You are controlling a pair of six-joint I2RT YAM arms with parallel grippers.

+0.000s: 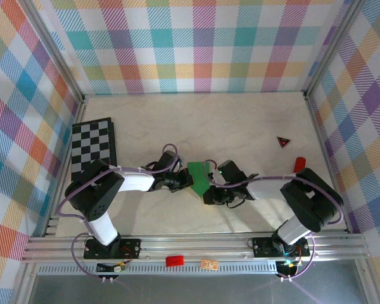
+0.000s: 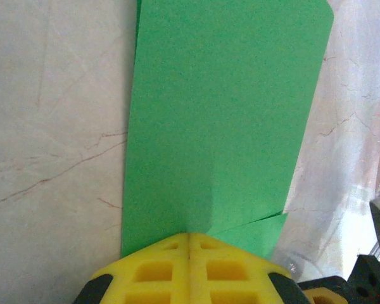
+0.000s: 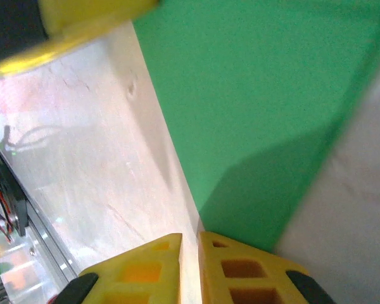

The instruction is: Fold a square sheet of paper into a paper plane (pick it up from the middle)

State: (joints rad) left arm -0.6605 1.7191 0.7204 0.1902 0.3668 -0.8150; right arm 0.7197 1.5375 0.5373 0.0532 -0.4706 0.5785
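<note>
While the left gripper [image 2: 189, 244] pinches the half-folded paper [image 2: 221, 114], the right gripper [image 3: 190, 237], barely parted, likely must grip its edge.

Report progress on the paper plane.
Done: the green sheet looks folded over once, a lower layer peeking out. In hand: left hand closed at its edge, right hand slightly apart beside it. Left: nose and wing folds; no dart yet.

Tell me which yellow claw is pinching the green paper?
The left gripper: its fingers are shut on the green paper. The right gripper shows a gap beside it.
</note>
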